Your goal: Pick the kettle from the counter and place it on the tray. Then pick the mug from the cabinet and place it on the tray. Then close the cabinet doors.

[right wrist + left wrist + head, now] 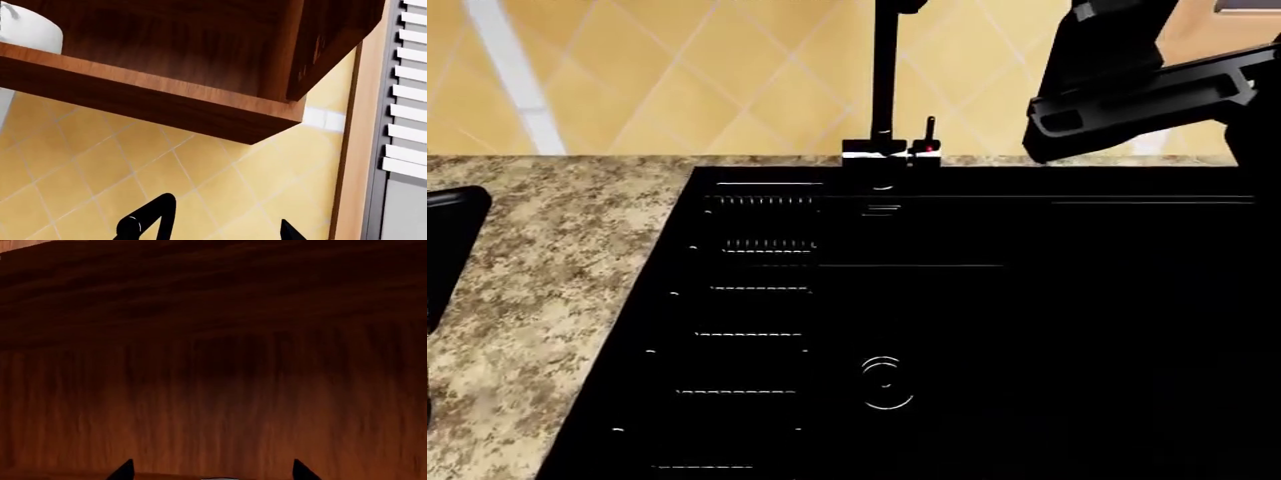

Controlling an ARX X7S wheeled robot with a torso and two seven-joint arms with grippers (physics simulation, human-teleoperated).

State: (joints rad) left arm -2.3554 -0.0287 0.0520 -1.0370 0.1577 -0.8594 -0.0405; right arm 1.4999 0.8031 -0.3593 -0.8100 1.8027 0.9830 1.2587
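Observation:
My left gripper [213, 471] is open inside the cabinet, facing its dark wooden back wall [213, 390]. Only its two black fingertips [124, 471] show. A thin white sliver [220, 479] lies between them at the frame edge; I cannot tell if it is the mug. My right gripper [220, 227] is open and empty below the cabinet, in front of the yellow tiled wall. A white rounded thing, apparently the mug [30, 30], stands on the cabinet shelf [153, 95]. A corner of the black tray [451, 240] shows on the granite counter [561, 280]. The kettle is out of view.
The glossy black sink [988, 330] with drainer grooves and a black tap [888, 90] fills the middle of the head view. My right arm [1134, 90] is raised at its upper right. An open cabinet door [327, 45] and a window with white blinds [407, 100] are beside the cabinet.

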